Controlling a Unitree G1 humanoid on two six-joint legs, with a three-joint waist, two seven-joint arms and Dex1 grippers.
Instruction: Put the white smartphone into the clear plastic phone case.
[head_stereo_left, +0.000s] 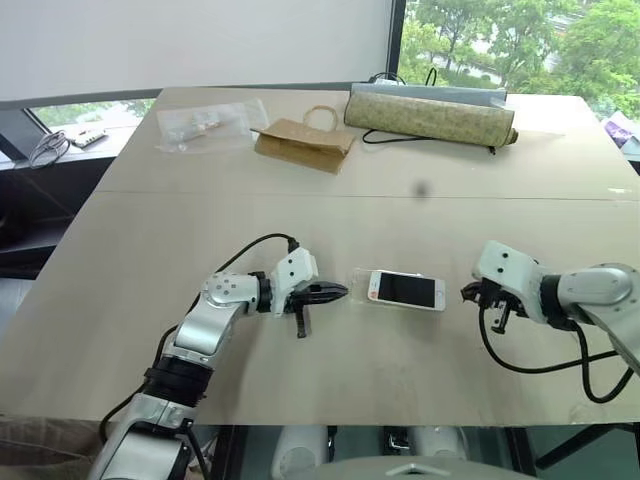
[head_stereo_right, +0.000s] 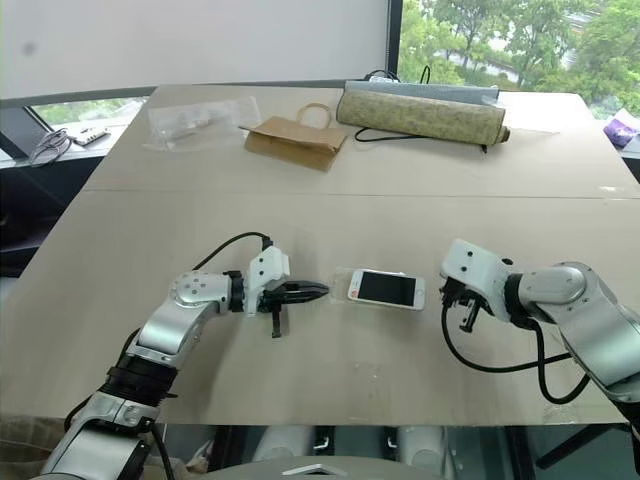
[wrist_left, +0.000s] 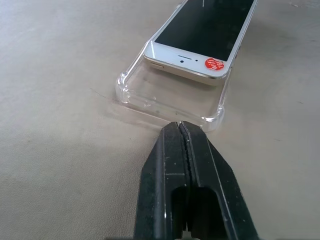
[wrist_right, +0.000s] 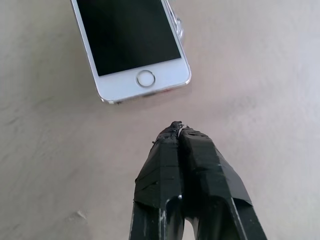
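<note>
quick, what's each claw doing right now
left claw: closed, holding nothing, tips at the end of the clear plastic phone case.
right claw: closed, empty, just short of the white smartphone.

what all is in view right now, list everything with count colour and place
white smartphone: 1, white with black screen and a small red sticker near its earpiece, screen up at the table's near middle, lying partly in the case and overhanging its right end
clear plastic phone case: 1, transparent, under the phone, its left end sticking out empty
table: 1, light wood
brown paper bag: 1, brown, lying flat at the far side
rolled mat: 1, olive patterned, far side, right of the bag
clear plastic bag: 1, transparent with items inside, far left
left gripper: 1, black, shut, tips at the case's left end
right gripper: 1, black, shut, just right of the phone
</note>
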